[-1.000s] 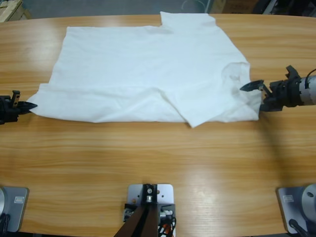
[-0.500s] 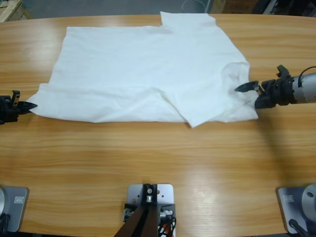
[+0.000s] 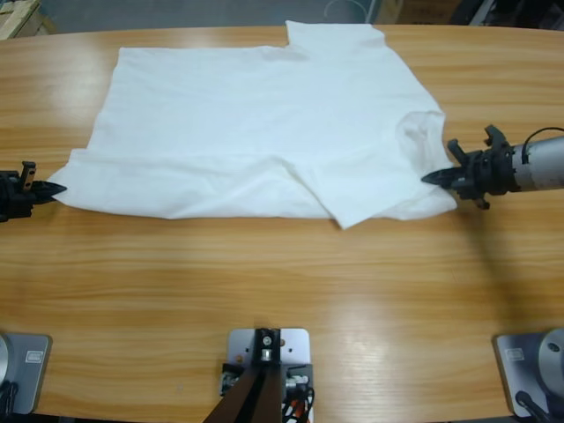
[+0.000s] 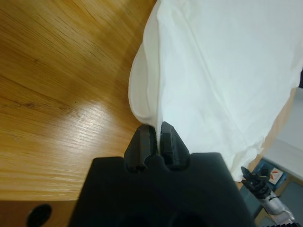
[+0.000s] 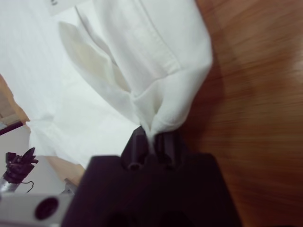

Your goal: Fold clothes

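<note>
White T-shirt (image 3: 264,132) lies on table (image 3: 282,291); both grippers, left (image 3: 55,189) and right (image 3: 432,177), jaws clamped on its ends

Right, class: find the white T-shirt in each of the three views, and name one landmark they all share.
High view: the T-shirt lies flat across the upper middle of the picture.
Left wrist view: it fills the upper right, its edge pinched in the left gripper.
Right wrist view: it fills the upper left, pinched in the right gripper.
Shared landmark: the wooden table.
</note>
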Controlling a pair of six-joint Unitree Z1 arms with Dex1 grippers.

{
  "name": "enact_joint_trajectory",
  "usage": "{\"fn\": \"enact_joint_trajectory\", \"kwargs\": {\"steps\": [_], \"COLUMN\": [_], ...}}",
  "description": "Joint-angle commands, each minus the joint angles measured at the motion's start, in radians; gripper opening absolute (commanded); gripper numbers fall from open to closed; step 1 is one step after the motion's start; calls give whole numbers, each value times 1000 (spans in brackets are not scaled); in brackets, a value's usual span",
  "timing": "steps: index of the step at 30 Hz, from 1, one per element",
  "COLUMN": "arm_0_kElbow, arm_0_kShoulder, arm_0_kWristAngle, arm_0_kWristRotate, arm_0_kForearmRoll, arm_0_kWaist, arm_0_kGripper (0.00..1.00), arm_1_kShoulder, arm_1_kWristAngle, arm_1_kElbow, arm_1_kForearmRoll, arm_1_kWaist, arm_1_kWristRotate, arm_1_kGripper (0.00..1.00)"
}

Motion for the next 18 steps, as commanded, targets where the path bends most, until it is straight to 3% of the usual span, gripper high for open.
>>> {"fn": "enact_joint_trajectory", "kwargs": {"steps": [1,7,18], "arm_0_kElbow": [26,42,110], "arm_0_kShoulder": [-32,-44,-156], "arm_0_kWristAngle": [-3,-4,4], "arm_0_kWristRotate": [-3,-35,-128], "arm_0_kForearmRoll": [-11,5,60], "arm_0_kWaist": [39,64,17], "arm_0_kGripper": [0,0,0], "arm_1_kShoulder": [24,-35,-147], "arm_1_kWristAngle": [29,36,32], "arm_1_kElbow": [76,104,183], "arm_1_kForearmRoll": [6,44,77], "arm_1_kWaist": [10,10,40], "arm_1_kWristRotate": [9,53,135], "arm_1_kGripper": [0,0,0]}}
